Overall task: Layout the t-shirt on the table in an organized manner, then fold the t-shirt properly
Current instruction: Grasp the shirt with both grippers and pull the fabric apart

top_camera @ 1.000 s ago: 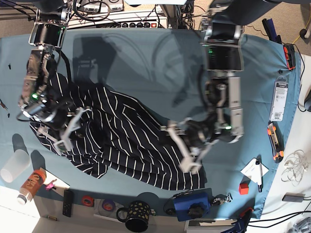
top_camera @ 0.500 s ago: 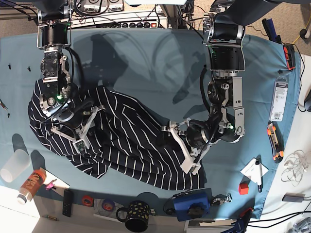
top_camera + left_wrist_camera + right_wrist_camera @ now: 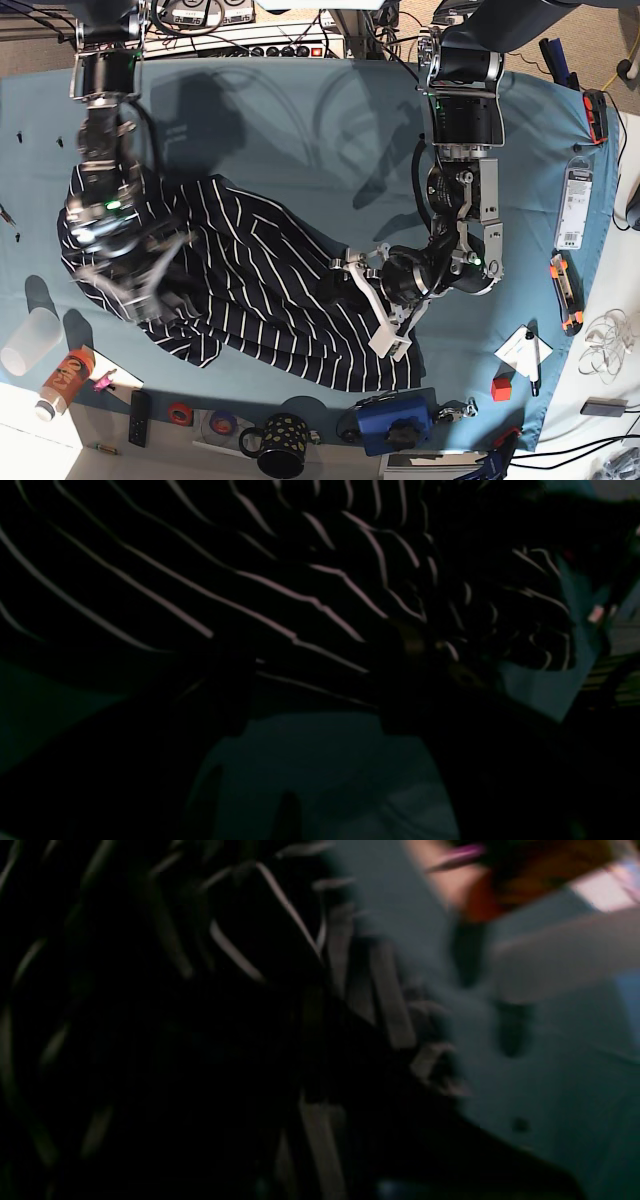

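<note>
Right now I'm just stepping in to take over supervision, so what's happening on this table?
A two-armed robot is working a crumpled striped t-shirt on the teal table. The right gripper is shut, down in the shirt's bunched end; whether it pinches cloth is unclear. The left gripper stands open over the opposite edge. The shirt isn't spread flat yet, and no fold is made.
</note>
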